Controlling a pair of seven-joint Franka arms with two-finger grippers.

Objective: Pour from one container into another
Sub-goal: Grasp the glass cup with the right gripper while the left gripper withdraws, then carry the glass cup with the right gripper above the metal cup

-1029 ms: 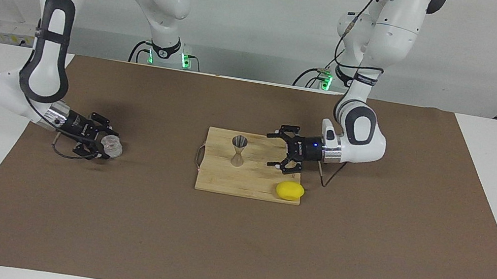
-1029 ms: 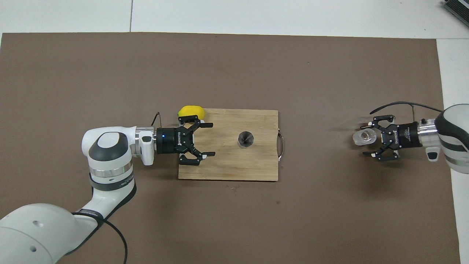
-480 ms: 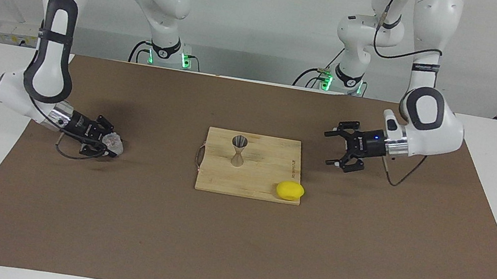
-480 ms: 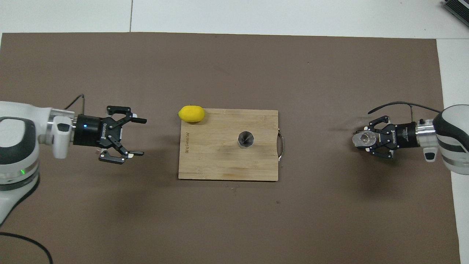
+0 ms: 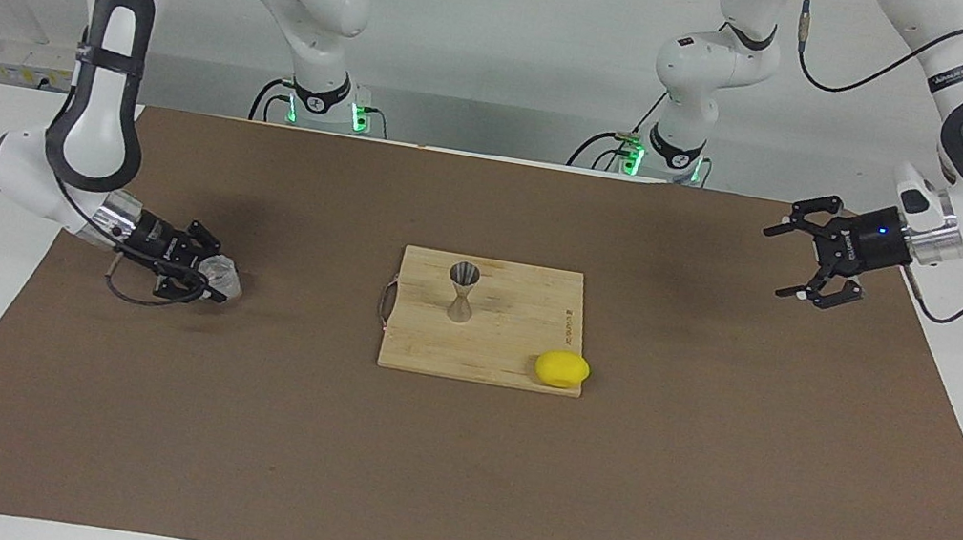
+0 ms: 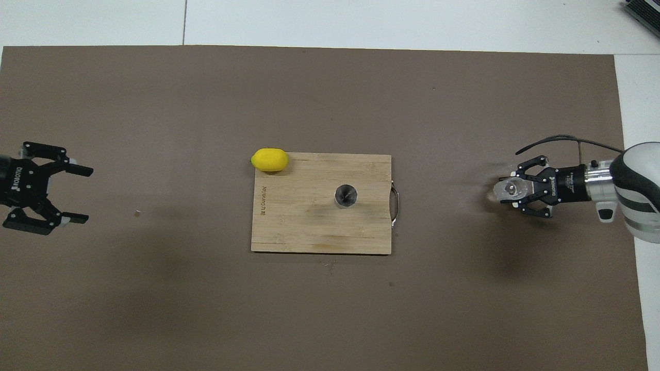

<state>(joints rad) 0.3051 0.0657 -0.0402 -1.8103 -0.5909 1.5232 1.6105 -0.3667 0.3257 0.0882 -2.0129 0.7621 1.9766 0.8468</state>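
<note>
The biggest change is the left arm: a second ago its left hand [image 5: 807,261] hung over the wooden board [image 5: 507,351] beside the jigger, and now it has pulled right back to the counter's edge at the left arm's end, jaws spread wide and holding nothing. It is still moving. On the brown mat [image 5: 446,496] toward the right arm's end, the right hand [image 5: 221,280] has gone from open around the glass cup [image 5: 223,276] to clamped shut on it, low at the mat. The metal jigger [image 5: 462,289] stands upright on the board, untouched, a lemon [image 5: 561,369] at the board's corner. I judge the grasp made, with the lift and carry to the jigger next
</note>
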